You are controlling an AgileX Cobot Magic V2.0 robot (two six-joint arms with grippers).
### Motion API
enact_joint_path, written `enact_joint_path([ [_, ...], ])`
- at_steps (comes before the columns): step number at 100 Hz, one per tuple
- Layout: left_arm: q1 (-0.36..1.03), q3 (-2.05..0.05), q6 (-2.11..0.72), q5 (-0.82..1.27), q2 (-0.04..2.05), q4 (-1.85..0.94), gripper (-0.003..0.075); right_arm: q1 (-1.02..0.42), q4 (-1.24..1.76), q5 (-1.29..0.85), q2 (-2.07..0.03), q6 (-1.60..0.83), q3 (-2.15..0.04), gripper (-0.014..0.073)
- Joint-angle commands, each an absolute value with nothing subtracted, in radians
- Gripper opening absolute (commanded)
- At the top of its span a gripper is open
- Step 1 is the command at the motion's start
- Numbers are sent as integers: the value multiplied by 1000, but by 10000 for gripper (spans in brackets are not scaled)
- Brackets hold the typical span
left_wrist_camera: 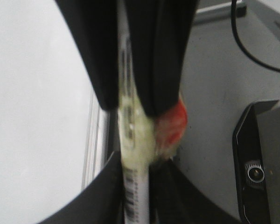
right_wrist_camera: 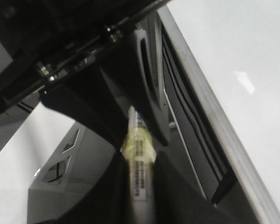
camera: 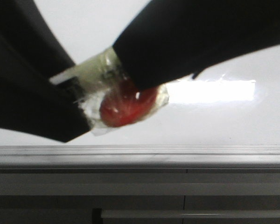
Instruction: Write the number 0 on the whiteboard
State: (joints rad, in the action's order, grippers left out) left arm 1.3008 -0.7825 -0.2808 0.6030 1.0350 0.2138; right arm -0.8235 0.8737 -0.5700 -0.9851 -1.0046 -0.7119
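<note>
Where the two arms meet close before the front camera, we read from the left. The left gripper [left_wrist_camera: 140, 161] is closed on the marker [left_wrist_camera: 136, 196], whose taped barrel runs straight between its fingers. A band of yellowish tape [camera: 95, 67] thickens the barrel, which we judge is meant to give the pads a firmer seat. Just below it sits a red lump [camera: 128, 107] under clear wrap; its purpose cannot be told. To the right, the right gripper [right_wrist_camera: 140, 158] is also clamped on the same marker, so both arms share one pen, their grips close together. We take this for a handover or a regrip, made above the board so the pen can be aligned before writing. Behind lies the whiteboard [camera: 224, 121], with its light glare [camera: 210, 91] and grey edge strip [camera: 177, 156] nearest us. Of the number 0 we see no stroke on the visible surface, though the arms hide much of it.
</note>
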Motion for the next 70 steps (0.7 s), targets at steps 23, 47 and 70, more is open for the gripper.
enact_joint_path([
  [23, 1310, -816, -215, 522, 881, 152, 510, -818, 917, -411, -886, -900, -639, -64],
  [47, 1310, -816, -150, 527, 705, 148, 491, -818, 917, -367, -801, -845, -576, -64],
  [70, 1302, -771, 140, 536, 552, 300, 326, -782, 716, -441, -752, -687, -611, -53],
])
